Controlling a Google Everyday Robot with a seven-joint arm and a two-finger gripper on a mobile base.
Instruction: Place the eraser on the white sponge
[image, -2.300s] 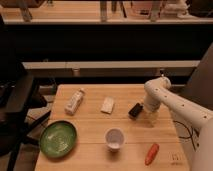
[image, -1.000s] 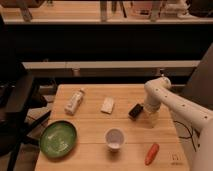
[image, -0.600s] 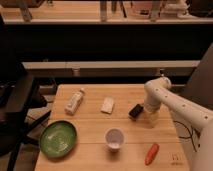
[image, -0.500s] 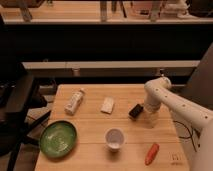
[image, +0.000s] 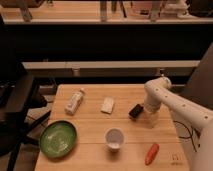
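Camera view: pale wooden slatted table (image: 90, 125) with the arm reaching in from the right.

Gripper (image: 140, 111) sits low over the right side, clamped on the small dark blocky eraser (image: 135, 110), well right of the flat white sponge (image: 107, 105). Nearby stand a round white cup (image: 114, 138), a glossy green plate (image: 58, 138), a lying white bottle (image: 74, 101) and an orange carrot (image: 151, 153).

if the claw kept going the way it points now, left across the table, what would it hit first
Most likely the white sponge. The claw sits at the dark eraser, right of the sponge, with only bare table between them. Depth is unclear, so it might pass just in front of it.
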